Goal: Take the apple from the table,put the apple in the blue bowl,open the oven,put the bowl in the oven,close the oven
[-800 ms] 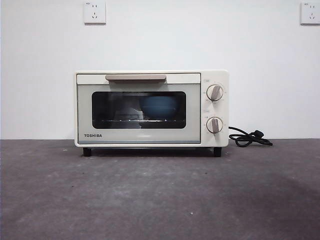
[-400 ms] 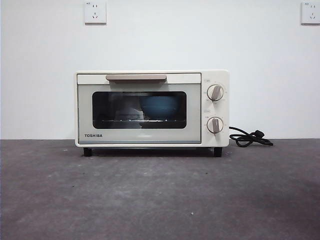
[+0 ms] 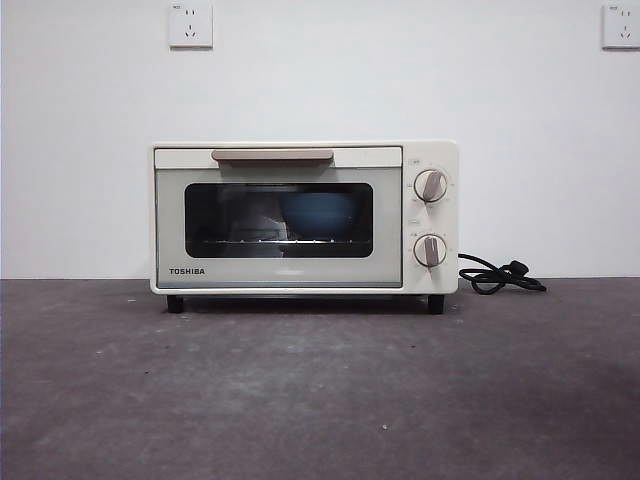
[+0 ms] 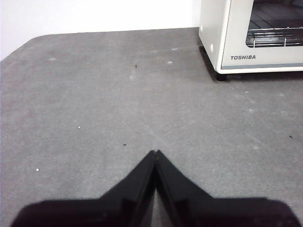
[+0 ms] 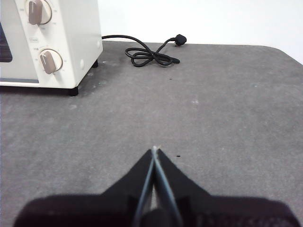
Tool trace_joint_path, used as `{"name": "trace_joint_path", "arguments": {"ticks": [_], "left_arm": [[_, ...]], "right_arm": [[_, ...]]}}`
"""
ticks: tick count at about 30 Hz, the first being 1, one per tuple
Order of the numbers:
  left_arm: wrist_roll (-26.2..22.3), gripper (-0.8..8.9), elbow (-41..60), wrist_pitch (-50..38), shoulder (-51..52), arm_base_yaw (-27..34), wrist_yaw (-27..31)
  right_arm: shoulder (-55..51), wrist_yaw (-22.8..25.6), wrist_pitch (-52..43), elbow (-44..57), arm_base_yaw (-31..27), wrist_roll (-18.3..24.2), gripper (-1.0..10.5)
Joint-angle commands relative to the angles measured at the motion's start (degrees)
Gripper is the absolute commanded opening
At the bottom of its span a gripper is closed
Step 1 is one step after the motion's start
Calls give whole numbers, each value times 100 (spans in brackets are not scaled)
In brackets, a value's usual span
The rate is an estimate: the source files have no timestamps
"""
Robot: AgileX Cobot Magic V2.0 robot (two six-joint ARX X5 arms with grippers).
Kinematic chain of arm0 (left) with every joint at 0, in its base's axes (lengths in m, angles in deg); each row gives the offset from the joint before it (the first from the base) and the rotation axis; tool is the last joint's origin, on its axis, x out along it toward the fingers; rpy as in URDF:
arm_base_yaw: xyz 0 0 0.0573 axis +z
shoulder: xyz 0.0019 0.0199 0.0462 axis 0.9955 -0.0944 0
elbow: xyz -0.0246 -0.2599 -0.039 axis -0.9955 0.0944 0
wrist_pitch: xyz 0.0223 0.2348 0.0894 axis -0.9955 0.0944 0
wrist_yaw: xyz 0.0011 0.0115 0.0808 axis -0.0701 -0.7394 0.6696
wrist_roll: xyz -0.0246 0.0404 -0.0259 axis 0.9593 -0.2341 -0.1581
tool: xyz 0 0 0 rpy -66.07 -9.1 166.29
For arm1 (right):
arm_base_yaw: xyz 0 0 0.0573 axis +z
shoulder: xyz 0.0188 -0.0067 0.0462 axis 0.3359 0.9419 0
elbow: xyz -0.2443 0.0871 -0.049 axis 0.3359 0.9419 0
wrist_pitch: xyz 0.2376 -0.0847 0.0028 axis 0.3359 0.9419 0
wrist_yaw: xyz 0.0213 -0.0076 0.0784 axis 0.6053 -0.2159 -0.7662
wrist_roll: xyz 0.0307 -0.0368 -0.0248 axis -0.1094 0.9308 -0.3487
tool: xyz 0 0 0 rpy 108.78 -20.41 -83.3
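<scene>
The cream-white oven (image 3: 303,216) stands at the back of the dark grey table (image 3: 320,390) with its glass door closed. Through the glass I see the blue bowl (image 3: 318,213) resting on the wire rack. The apple is hidden from view. My left gripper (image 4: 155,152) is shut and empty, low over bare table, off to the side of the oven's Toshiba corner (image 4: 246,38). My right gripper (image 5: 155,150) is shut too, holding nothing, over the table off the oven's knob side (image 5: 49,42). Neither arm shows in the front view.
A black power cord (image 3: 500,276) lies coiled on the table beside the oven's knob end, also visible as the cord (image 5: 151,54) in the right wrist view. A white wall with two sockets (image 3: 190,24) rises behind.
</scene>
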Motion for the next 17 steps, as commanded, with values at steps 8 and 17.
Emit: {"name": "trace_joint_path", "arguments": {"ticks": [8, 17], "left_arm": [[-11, -3, 59, -42, -2, 13, -2], [-11, -3, 59, -42, -2, 13, -2]], "right_arm": [[-13, 24, -50, 55, 0, -4, 2], [-9, 24, -50, 55, 0, -4, 2]]}}
